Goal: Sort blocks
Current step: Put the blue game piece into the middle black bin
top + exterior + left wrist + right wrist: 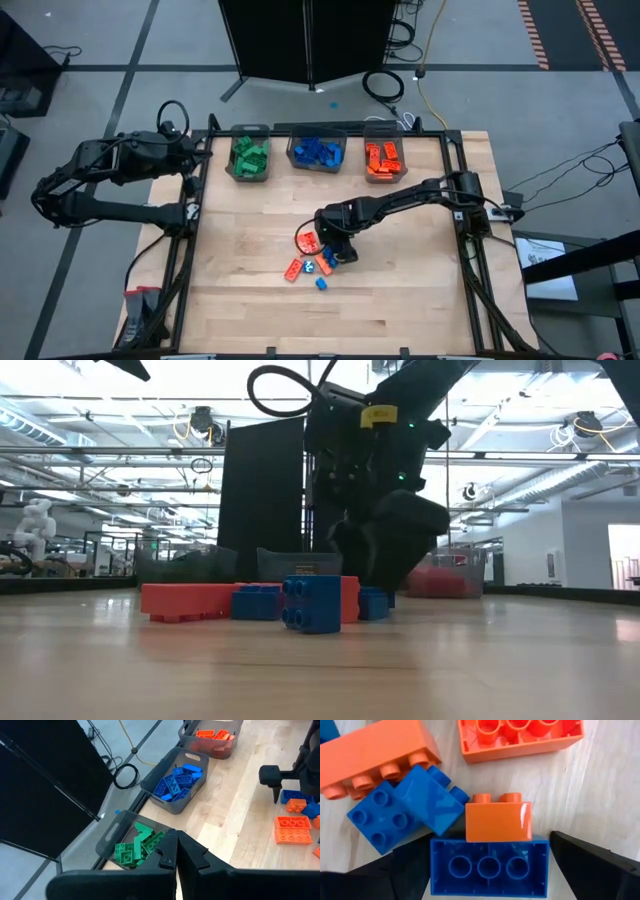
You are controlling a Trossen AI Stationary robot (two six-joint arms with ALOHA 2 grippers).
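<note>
Right gripper (490,865) spread wide over the loose blocks (318,262) mid-table.
Your wrist view alone shows its fingers flanking an upturned blue brick (489,868), small orange brick (498,819) touching it.

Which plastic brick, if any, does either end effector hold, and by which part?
None. The right end effector stands open astride an upturned blue plastic brick without touching it; the left end effector is shut and empty.

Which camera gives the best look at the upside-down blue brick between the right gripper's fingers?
The right wrist view: the upside-down blue brick fills the gap between the open fingers, hollow underside showing. The high view hides it under the right gripper. In the low and left wrist views I cannot pick it out.
</note>
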